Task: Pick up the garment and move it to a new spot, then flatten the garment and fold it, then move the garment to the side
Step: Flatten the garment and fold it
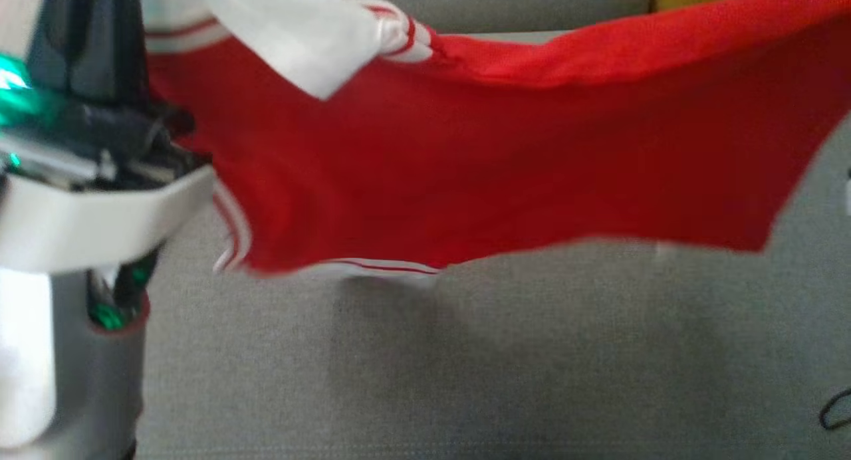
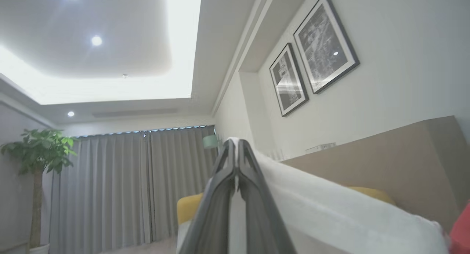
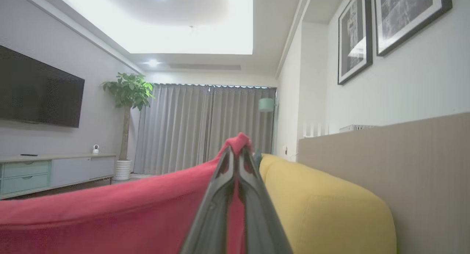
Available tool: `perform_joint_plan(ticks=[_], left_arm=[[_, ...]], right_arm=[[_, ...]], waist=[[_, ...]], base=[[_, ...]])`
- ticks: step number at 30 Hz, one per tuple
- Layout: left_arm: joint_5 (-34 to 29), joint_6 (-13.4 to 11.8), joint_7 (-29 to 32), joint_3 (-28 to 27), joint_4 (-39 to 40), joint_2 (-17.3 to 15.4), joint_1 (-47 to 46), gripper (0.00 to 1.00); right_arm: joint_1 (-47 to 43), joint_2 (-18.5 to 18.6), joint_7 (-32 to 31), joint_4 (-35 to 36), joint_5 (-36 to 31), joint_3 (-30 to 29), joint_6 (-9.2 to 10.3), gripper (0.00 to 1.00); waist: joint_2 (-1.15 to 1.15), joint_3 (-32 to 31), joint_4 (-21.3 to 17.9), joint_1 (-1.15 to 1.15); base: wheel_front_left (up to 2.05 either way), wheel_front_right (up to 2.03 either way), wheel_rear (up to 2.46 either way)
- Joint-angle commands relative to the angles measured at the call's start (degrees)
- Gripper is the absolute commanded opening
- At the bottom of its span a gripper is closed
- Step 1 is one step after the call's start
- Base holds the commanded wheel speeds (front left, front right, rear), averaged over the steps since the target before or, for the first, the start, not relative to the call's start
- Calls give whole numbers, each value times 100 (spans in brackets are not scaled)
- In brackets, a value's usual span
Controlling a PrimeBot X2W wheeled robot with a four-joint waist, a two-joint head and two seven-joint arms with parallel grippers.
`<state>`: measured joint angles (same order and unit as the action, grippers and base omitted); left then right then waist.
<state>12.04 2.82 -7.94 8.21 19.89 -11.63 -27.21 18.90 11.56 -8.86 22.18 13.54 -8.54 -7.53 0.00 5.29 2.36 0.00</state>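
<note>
Left fingers point(image 2: 220, 177) clamp white part of garment point(image 1: 505, 161); right fingers point(image 3: 218, 184) clamp red edge.

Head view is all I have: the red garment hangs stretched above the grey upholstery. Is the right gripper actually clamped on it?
Observer: Yes. In the right wrist view the right gripper is shut, with a red fold of the garment pinched at its tips.
Operator: And the left gripper? I can't see its tips.
Observer: Shut too, on the garment's white part, which drapes away from its tips.
Operator: Anything close to the right one?
Observer: A yellow cushion sits just beside it.
</note>
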Motion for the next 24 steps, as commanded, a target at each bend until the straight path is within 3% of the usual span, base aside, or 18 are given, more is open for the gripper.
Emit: perform_joint_plan(ticks=[1,7,13,22,24], left_arm=[[6,44,140,-235,164,-207,-486,0],[216,180,406,-49,-305,-186,-1206,0],[383,292,322,163,-1298,-106,-1849,0],[347,409,-530,405,-4031,36,-3795,0],[339,413,-586,394,-4298,44,-3992,0]], right_arm=[[276,77,-117,263,-35,51,4,0],[559,31,-300,265,-15,21,4,0],[889,-51,-182,-242,145,130,4,0],[2669,-165,716,-2492,424,779,4,0],[2903,-204,846,-2753,445,862,4,0]], waist=[[0,-81,-35,0],[0,-106,-49,0],[0,62,-69,0],[0,432,-228,0],[0,462,-255,0]], base=[[0,0,0],[0,0,0],[0,0,0],[0,0,0],[0,0,0]])
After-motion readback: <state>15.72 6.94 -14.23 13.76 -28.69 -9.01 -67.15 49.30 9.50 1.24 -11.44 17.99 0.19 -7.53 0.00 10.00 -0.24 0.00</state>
